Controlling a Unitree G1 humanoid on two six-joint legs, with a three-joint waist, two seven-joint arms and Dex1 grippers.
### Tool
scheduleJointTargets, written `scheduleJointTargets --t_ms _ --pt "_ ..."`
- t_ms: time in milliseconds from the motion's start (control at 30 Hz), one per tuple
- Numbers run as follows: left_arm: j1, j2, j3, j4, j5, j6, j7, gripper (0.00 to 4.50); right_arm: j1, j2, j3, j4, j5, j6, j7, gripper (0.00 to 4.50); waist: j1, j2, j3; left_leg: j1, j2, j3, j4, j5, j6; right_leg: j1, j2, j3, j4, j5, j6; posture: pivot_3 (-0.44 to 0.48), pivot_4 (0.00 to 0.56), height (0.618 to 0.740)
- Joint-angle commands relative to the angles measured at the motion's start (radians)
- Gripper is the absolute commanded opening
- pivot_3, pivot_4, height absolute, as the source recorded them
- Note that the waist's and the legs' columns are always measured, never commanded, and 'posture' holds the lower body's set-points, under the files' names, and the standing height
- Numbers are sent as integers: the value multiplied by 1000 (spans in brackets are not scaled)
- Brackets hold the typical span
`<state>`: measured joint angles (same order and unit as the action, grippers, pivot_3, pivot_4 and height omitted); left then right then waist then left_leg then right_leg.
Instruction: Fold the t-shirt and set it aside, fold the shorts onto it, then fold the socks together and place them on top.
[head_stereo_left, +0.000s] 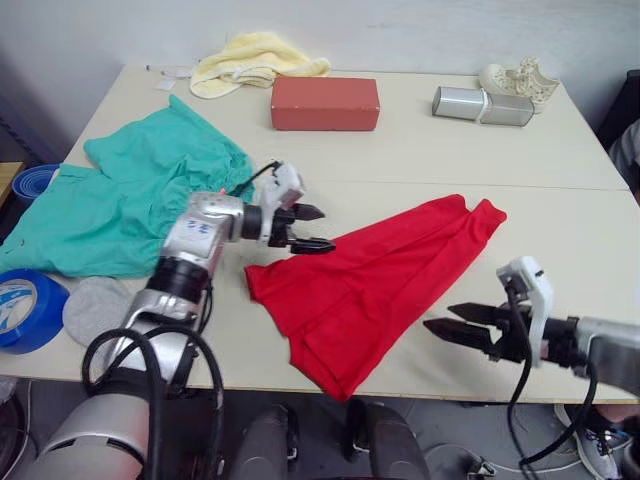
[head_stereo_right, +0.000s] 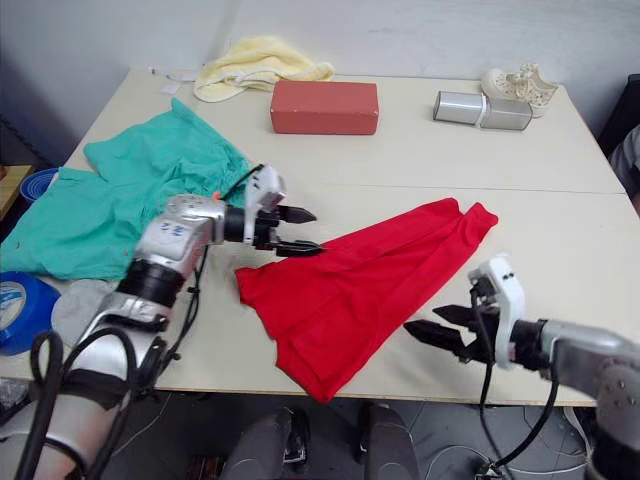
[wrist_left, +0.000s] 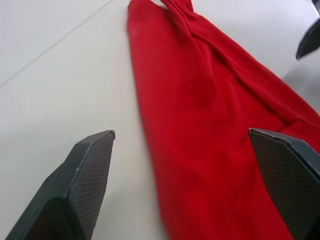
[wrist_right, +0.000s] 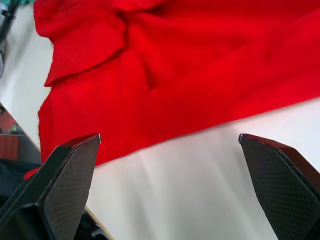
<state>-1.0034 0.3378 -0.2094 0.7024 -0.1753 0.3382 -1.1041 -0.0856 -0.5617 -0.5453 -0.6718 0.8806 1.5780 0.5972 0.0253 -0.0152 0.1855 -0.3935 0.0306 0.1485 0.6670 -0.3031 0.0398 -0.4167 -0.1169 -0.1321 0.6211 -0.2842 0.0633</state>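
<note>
so the t-shirt (head_stereo_left: 375, 285) lies mid-frame on the desk (head_stereo_left: 420, 150), its long axis running lower left to upper right; our left hand (head_stereo_left: 305, 228), released, is nearer; right hand (head_stereo_left: 450, 322) released too.

A broad cream-coloured table (head_stereo_left: 420, 150) takes up most of the scene, its top made of two panels that meet along a thin seam running across the middle. Behind its far edge stands a plain pale grey wall (head_stereo_left: 400, 30), evenly lit and casting only soft shadows on the table surface. Below the near edge, a grey floor (head_stereo_left: 450, 440) shows, with a pale cable lying across it. At the left of the table, a darker strip of the room is visible.
</note>
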Motion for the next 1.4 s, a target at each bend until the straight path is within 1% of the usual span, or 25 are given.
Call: scheduleJointTargets --t_ms 33,100,133,200,233,333,433,533,600,700,767,867,933,967,1000,1033,1100,1133,1167,1200,1367,1400 --pt "-119 -79 -3 188 57 -154 35 4478 55 131 21 -139 12 31 -118 4500 1 0 0 0 0 0 0 0 0 -1 0 0 0 0 0 0 150 740" --pt "-166 -116 1 286 88 -214 54 4478 83 177 39 -178 3 36 -164 4500 -1 0 0 -2 0 0 0 0 0 -3 0 0 1 0 0 0 150 740" --pt "-190 -133 -5 333 106 -222 53 4478 95 187 49 -191 -4 36 -184 4500 -4 0 0 -4 -1 0 0 0 1 -5 0 0 1 0 0 0 150 740" --pt "-224 -159 -1 402 135 -275 94 4478 112 197 62 -205 -6 36 -213 4500 -10 0 0 -8 -1 2 1 0 1 -9 0 1 2 1 1 0 150 740" --pt "-237 -174 11 431 138 -283 114 4478 120 200 74 -209 -9 36 -226 4500 -11 0 0 -10 -1 2 1 1 1 -12 1 1 4 1 1 0 150 740" --pt "-261 -219 44 496 136 -279 158 4478 146 237 112 -218 -8 36 -268 4500 -10 -1 -1 -11 -1 1 1 2 1 -12 1 0 4 0 1 0 150 740" --pt "-271 -241 56 528 153 -281 172 4478 158 274 133 -233 9 36 -290 4500 -14 -2 -1 -11 -1 1 2 3 2 -12 1 0 4 0 1 0 150 740" --pt "-277 -259 64 555 172 -290 222 4478 169 309 185 -242 16 36 -320 4500 -20 -3 -2 -11 -1 0 1 2 2 -12 1 0 5 0 1 0 150 740" --pt "-283 -271 74 570 175 -279 234 4478 164 328 221 -233 11 36 -347 4500 -27 -3 -2 -10 -1 0 1 3 2 -12 1 0 5 0 1 0 150 740" --pt "-284 -288 92 591 181 -267 262 4478 130 390 250 -202 4 36 -394 4500 -30 -5 -3 -10 0 0 1 3 2 -12 2 0 5 0 0 0 150 740" --pt "-282 -295 102 597 188 -263 269 4478 118 396 266 -190 -2 36 -411 4500 -32 -5 -3 -10 0 0 1 3 2 -12 2 0 5 0 0 0 150 740" --pt "-273 -313 105 612 203 -258 294 4478 102 394 345 -156 -44 36 -451 4500 -32 -5 -3 -10 0 0 1 3 2 -12 2 0 5 0 0 0 150 740" --pt "-266 -319 107 618 215 -265 334 4478 110 397 386 -147 -53 36 -462 4500 -32 -8 -5 -9 0 0 1 3 2 -12 2 0 5 0 0 0 150 740" --pt "-264 -319 110 620 219 -264 345 4083 111 396 401 -147 -64 36 -467 4125 -32 -9 -5 -9 0 0 1 3 2 -12 2 0 5 0 0 0 150 740" --pt "-262 -320 116 622 220 -262 356 3909 110 389 413 -149 -74 36 -468 3922 -32 -9 -5 -9 0 0 1 3 2 -11 2 0 5 0 0 0 150 740" --pt "-260 -320 121 623 221 -260 361 3510 110 383 422 -150 -83 36 -468 3492 -32 -9 -5 -9 0 0 1 3 2 -11 2 0 5 0 0 0 150 740" --pt "-251 -317 127 627 228 -256 363 2933 115 350 453 -153 -110 18 -467 2915 -32 -9 -6 -9 0 0 1 3 1 -11 2 0 5 0 0 0 150 740" --pt "-244 -315 128 628 233 -255 358 2616 122 336 466 -153 -122 6 -466 2581 -32 -9 -6 -9 0 0 1 3 1 -11 2 0 5 0 0 0 150 740" --pt "-238 -312 128 629 239 -257 357 2218 130 323 478 -153 -131 -8 -463 2155 -31 -9 -6 -9 0 0 1 3 1 -11 2 0 5 0 0 0 150 740" --pt "-233 -310 130 629 242 -256 359 1933 136 310 486 -155 -139 -22 -459 1873 -31 -10 -6 -9 0 0 1 3 1 -11 2 0 5 0 0 0 150 740" --pt "-216 -299 148 628 243 -257 374 258 157 277 484 -159 -150 -73 -430 79 -30 -12 -7 -9 0 0 1 3 1 -11 2 0 5 0 0 0 150 740" --pt "-214 -297 158 627 238 -253 377 43 158 269 476 -160 -149 -80 -423 0 -30 -12 -7 -9 0 0 1 3 1 -11 2 0 5 0 0 0 150 740"
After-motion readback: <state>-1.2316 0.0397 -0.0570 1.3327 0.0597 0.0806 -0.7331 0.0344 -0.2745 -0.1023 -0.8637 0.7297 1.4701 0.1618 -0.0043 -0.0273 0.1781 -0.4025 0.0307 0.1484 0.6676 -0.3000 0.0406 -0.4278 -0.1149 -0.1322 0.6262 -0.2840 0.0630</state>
